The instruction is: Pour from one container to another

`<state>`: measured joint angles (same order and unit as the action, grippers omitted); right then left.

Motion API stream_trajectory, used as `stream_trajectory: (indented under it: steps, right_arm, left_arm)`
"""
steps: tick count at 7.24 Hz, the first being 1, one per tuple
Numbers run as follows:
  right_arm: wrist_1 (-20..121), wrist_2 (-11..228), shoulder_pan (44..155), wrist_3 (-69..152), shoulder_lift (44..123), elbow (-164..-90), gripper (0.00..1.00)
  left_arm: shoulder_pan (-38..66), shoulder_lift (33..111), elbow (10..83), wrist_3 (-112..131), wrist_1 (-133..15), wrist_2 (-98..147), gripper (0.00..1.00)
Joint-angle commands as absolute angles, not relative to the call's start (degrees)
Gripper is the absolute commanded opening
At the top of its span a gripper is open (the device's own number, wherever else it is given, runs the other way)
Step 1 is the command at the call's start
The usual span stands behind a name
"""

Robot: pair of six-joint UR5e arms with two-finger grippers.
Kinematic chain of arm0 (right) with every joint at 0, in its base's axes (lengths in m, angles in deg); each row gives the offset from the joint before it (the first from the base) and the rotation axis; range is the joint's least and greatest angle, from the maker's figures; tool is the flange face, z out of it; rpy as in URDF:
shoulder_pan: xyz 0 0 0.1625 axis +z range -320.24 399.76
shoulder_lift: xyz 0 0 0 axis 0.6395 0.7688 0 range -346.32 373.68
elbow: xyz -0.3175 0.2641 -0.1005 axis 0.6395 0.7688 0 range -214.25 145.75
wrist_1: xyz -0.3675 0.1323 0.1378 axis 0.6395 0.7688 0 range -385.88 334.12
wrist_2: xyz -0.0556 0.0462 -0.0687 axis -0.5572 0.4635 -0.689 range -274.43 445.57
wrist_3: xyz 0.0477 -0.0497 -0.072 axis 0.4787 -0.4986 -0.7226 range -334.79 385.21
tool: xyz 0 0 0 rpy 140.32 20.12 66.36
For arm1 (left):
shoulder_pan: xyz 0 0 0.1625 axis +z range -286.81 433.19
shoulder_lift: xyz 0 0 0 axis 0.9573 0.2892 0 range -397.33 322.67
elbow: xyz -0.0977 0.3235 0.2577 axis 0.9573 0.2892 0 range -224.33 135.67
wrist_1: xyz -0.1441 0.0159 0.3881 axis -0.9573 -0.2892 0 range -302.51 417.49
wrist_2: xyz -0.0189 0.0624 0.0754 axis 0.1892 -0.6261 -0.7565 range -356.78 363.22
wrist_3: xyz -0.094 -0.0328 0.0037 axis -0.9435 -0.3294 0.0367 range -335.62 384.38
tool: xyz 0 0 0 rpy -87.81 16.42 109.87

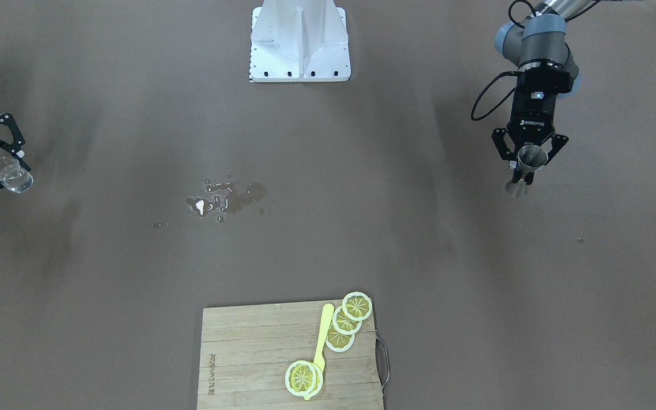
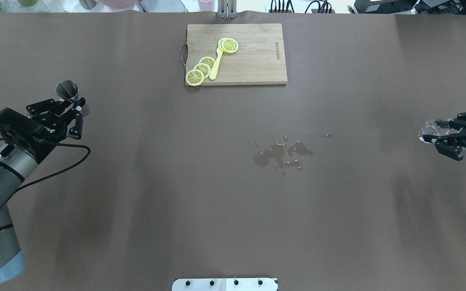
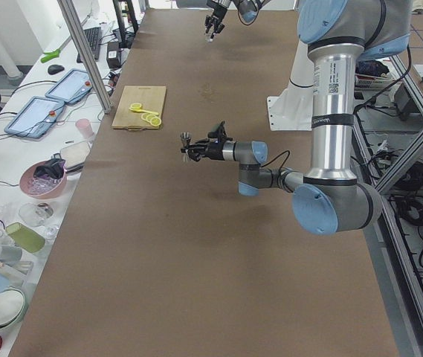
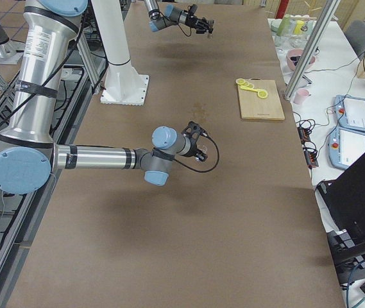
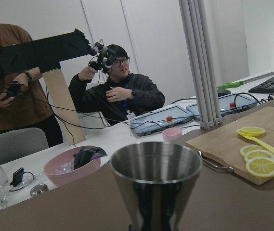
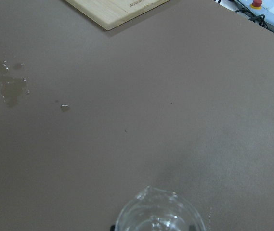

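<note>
Brown covering runs the length of the worktop (image 2: 144,226), and the two arms are held far apart, one at each end. The left fingers (image 1: 500,148) are closed around the narrow waist of the steel jigger (image 1: 524,171). It stands upright with its open mouth up, as the left wrist view shows, and in the left side view it seems to hang clear of the surface.

At the other end, the right fingers (image 1: 12,134) are clamped on the small glass cup (image 1: 12,173). Its pouring lip shows at the bottom of the right wrist view. I cannot tell whether any liquid is in it.

Between the two, near the middle of the worktop, lies a patch of spilled water (image 1: 225,199) with a few stray drops around it. It is well away from both cup and jigger.

On the side away from the robot sits a wooden cutting board (image 1: 248,353). It carries several lemon slices (image 1: 356,306) and a yellow spoon (image 1: 322,336). The robot's white base (image 1: 299,40) stands at the worktop's edge.
</note>
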<state>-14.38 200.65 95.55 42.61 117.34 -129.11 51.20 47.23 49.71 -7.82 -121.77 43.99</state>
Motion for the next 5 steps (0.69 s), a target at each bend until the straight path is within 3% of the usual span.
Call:
stream_trajectory:
  steps: [1, 5]
  right_arm:
    - [-21.02, 203.42, 98.27, 42.7, 116.95, -123.3, 0.0]
    - [-25.5, 206.25, 100.84, 43.49, 115.9, -118.39, 0.0]
  left_arm:
    - [55.59, 42.59, 49.89, -13.92, -121.28, 36.56, 0.0]
    - [60.17, 40.72, 48.92, -24.91, -115.76, 31.97, 0.0]
